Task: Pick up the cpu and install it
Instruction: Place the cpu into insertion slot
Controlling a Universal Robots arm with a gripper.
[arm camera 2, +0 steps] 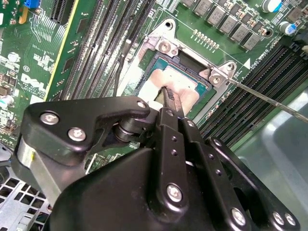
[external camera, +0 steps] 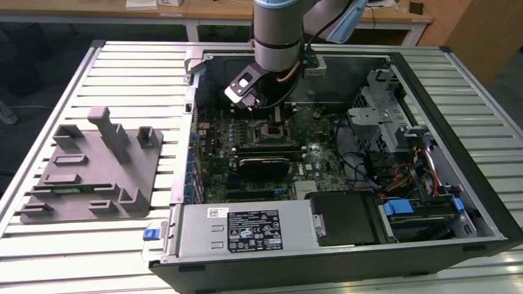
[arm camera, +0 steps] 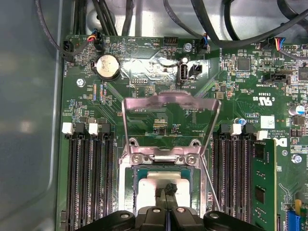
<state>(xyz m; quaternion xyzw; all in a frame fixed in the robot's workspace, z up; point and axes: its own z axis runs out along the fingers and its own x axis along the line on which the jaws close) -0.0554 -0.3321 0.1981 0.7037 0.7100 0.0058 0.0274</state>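
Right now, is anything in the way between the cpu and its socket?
Nothing visible does. The retention bracket is swung up clear of the socket, and its lever lies off to one side. The cpu already appears to lie inside the socket frame, with the shut tips of the gripper on its top.
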